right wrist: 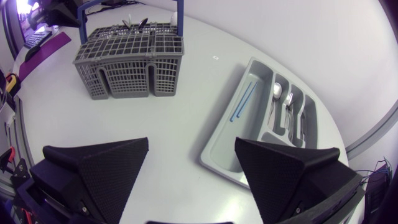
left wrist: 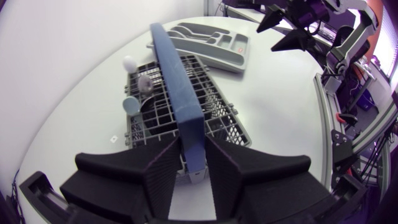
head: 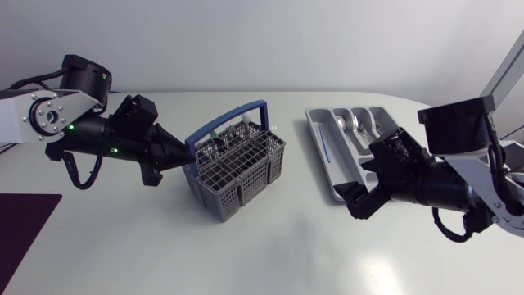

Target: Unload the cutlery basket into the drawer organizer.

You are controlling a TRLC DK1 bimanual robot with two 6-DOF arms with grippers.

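Grey plastic cutlery basket stands mid-table with a few utensils inside, the left gripper clamped on its blue handle. To its right lies the drawer organizer, holding cutlery, with the right gripper spread wide just beside it.

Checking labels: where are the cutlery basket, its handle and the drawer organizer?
cutlery basket [right wrist: 124, 74], right wrist view, mesh wall.
handle [left wrist: 180, 99], left wrist view, blue top bar.
drawer organizer [right wrist: 227, 148], right wrist view, bare compartment floor.
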